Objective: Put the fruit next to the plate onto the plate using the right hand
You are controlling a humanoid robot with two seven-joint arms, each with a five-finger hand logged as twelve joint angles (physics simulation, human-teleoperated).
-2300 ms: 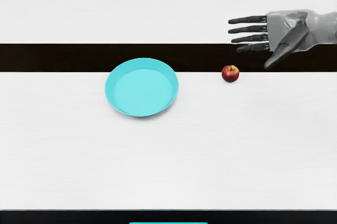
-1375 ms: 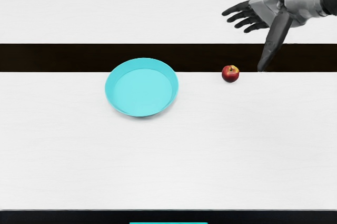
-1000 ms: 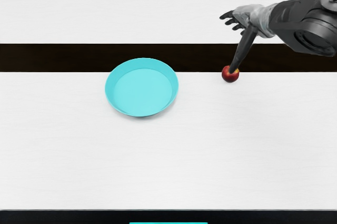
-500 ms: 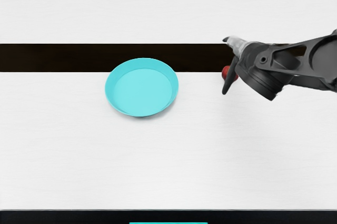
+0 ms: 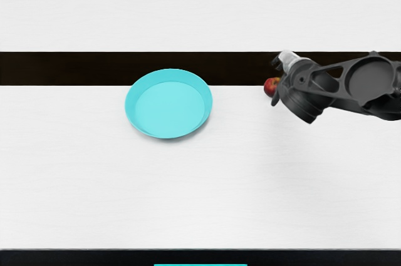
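Note:
A small red apple [image 5: 270,86] lies on the white table, to the right of the turquoise plate [image 5: 130,101], at the lower edge of a dark band. Only the apple's left side shows. My right hand [image 5: 281,82] sits directly over and against it, with the arm reaching in from the right edge. The dark wrist and forearm [image 5: 338,87] hide most of the hand, so its grasp cannot be made out. The plate holds nothing. No left arm shows.
A dark band [image 5: 94,68] runs across the table behind the plate. White tabletop [image 5: 200,184] spreads in front of the plate and the apple. A thin turquoise strip [image 5: 200,265] shows at the bottom edge.
The right hand came down from the upper right onto the apple, and the forearm swung lower across the right side. The apple stays in the same spot and the plate has not moved.

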